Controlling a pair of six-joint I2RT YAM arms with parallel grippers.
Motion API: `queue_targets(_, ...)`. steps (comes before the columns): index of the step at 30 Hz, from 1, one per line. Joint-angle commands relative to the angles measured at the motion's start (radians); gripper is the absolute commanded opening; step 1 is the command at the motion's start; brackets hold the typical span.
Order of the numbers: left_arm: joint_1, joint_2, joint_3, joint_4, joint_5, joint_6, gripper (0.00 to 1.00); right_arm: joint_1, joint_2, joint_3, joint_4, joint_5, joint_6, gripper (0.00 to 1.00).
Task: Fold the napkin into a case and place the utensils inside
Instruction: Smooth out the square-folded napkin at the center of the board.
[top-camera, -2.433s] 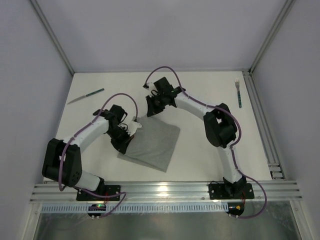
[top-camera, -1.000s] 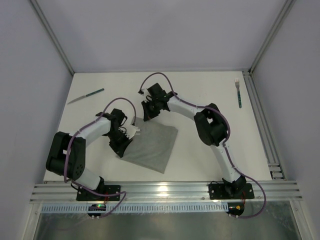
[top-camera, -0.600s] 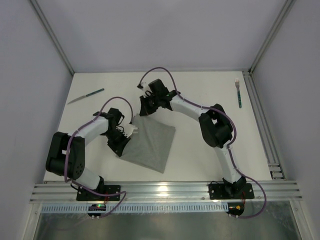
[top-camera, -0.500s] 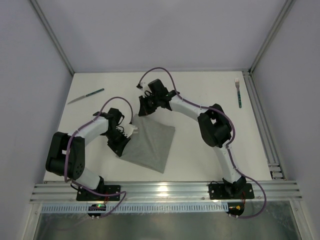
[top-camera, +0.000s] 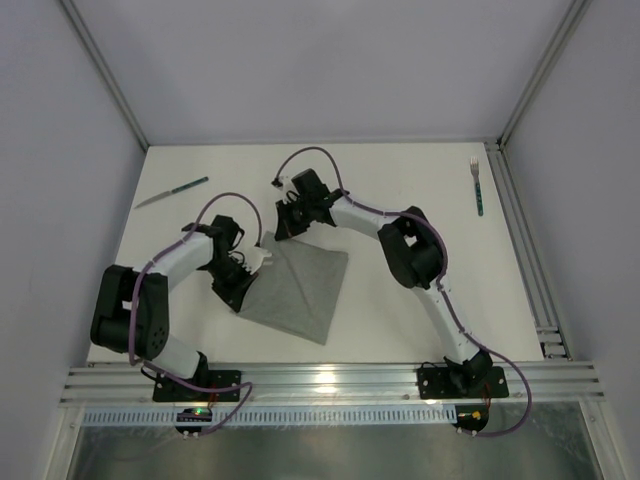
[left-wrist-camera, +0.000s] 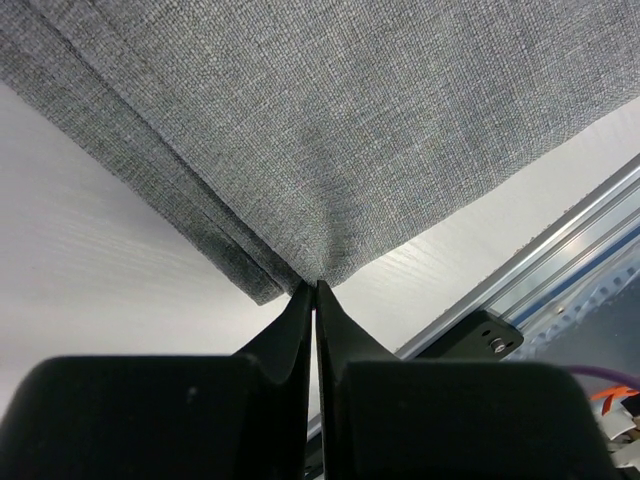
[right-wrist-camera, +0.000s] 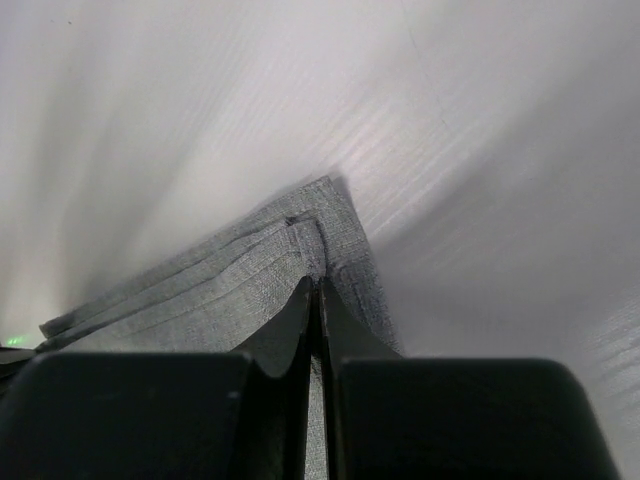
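Top view: I'm holding the napkin (top-camera: 300, 290) by its left edge, which is running roughly 1 to 7 o'clock on the counter (top-camera: 400, 180). My right fingers (top-camera: 283, 233) are sitting on the far end and my left fingers (top-camera: 240, 300) on the near end. The cloth is spreading toward 4 o'clock from there, so I'm guessing that's where the fold is going. The knife (top-camera: 172, 192) is lying off at 10 o'clock, nearer my left arm; the fork (top-camera: 477, 185) is at 2, nearer my right.

Left wrist view: fingers pressed together, pinching a layered corner at 12.

Right wrist view: same deal, pinching the stacked corner.
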Motion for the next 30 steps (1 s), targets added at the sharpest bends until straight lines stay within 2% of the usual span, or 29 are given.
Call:
queue_targets(1,0.014,-0.041,0.001,-0.029,0.018,0.022,0.00,0.000,0.007,0.044,0.030,0.019,0.020,0.05)
queue_targets(9,0.028,-0.112,-0.005,-0.041,0.008,0.024,0.00,-0.002,-0.016,0.039,0.075,0.019,0.034,0.06)
queue_targets(18,0.031,-0.122,-0.038,-0.029,-0.028,0.015,0.00,0.000,-0.077,-0.013,0.222,-0.016,0.109,0.03)
queue_targets(26,0.040,-0.126,-0.068,0.009,-0.066,0.009,0.00,-0.002,-0.011,0.027,0.184,-0.007,0.134,0.03)
queue_targets(29,0.055,-0.107,-0.078,0.026,-0.081,0.009,0.00,0.000,0.012,0.035,0.155,0.001,0.137,0.21)
queue_targets(30,0.061,-0.101,-0.082,0.031,-0.086,0.009,0.00,0.000,0.013,0.038,0.145,0.005,0.134,0.30)
